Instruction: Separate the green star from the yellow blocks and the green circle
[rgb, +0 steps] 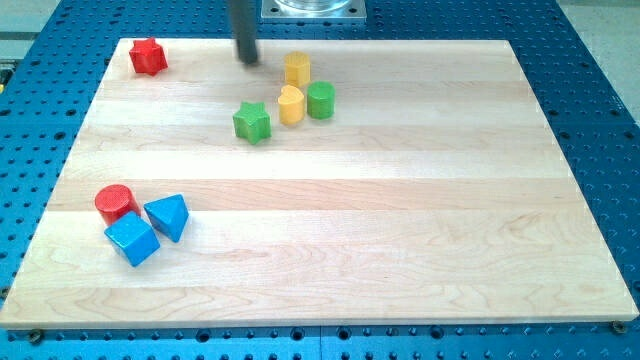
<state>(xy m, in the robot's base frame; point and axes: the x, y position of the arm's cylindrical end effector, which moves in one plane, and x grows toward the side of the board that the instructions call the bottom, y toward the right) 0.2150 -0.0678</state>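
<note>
The green star (252, 122) lies in the upper middle of the wooden board (330, 250). A yellow heart-shaped block (291, 104) sits just to its right, a small gap between them. The green circle (321, 100) touches that yellow block on its right. A second yellow block (297, 69), roughly hexagonal, stands just above them. My tip (248, 59) is near the board's top edge, above the green star and left of the upper yellow block, touching no block.
A red star (148, 57) lies at the top left corner. At the lower left a red circle (115, 203), a blue triangle (168, 216) and a blue cube (132, 239) are clustered. A blue perforated table surrounds the board.
</note>
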